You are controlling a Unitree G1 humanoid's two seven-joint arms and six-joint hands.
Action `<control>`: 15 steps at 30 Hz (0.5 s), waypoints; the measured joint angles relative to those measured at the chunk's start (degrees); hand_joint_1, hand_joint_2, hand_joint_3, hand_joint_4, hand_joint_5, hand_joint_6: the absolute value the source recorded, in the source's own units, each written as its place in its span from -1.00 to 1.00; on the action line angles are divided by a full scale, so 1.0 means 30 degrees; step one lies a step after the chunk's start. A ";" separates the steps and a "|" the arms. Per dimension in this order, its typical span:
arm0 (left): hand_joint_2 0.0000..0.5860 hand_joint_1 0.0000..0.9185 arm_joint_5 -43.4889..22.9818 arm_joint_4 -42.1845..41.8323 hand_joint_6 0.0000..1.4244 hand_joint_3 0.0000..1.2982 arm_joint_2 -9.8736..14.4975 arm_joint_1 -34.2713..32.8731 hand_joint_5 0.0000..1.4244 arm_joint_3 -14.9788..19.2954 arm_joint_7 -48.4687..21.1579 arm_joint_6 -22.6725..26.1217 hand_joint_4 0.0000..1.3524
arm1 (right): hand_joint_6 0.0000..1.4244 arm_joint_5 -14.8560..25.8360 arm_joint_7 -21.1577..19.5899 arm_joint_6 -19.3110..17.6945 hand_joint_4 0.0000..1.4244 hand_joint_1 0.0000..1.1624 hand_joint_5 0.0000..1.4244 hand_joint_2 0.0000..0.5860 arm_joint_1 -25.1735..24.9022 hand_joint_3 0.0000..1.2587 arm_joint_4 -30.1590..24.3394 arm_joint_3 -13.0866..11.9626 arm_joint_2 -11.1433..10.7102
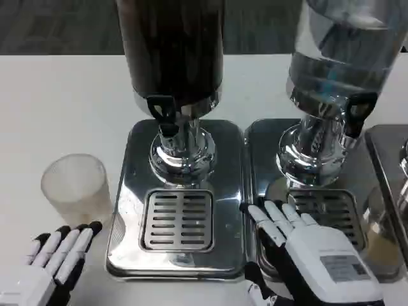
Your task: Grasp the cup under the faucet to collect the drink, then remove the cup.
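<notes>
Cup (76, 188) stands upright near the tabletop's left edge; left hand (54, 268) just before it, fingers straight, loosely together, holding nothing.

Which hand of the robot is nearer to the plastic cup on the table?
Left. The left hand lies just below the plastic cup, fingertips almost at its base. The right hand rests far to the right, over the second drip tray.

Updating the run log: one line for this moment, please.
cup: on table, left of dark dispenser | left hand: open, near cup | right hand: open, over clear dispenser's tray
</notes>
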 measured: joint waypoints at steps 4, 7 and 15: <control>-0.43 -1.00 -0.0028 -0.0001 -1.00 -1.00 -0.0051 -0.0001 -1.00 0.0000 -0.0031 0.0113 -1.00 | -0.95 0.0032 0.0000 0.0000 -1.00 -0.02 -1.00 0.89 0.0004 -0.90 0.0000 -0.0041 -0.0007; -0.43 -1.00 -0.0034 -0.0001 -1.00 -1.00 -0.0052 -0.0035 -1.00 -0.0001 -0.0072 0.0118 -1.00 | -0.95 0.0051 0.0000 0.0001 -1.00 -0.02 -1.00 0.90 0.0034 -0.90 0.0000 -0.0058 -0.0002; -0.43 -1.00 -0.0071 0.0003 -1.00 -1.00 -0.0051 -0.0209 -1.00 -0.0004 -0.0092 0.0118 -1.00 | -0.95 0.0082 0.0000 0.0048 -1.00 -0.02 -1.00 0.89 0.0051 -0.90 0.0000 -0.0083 0.0040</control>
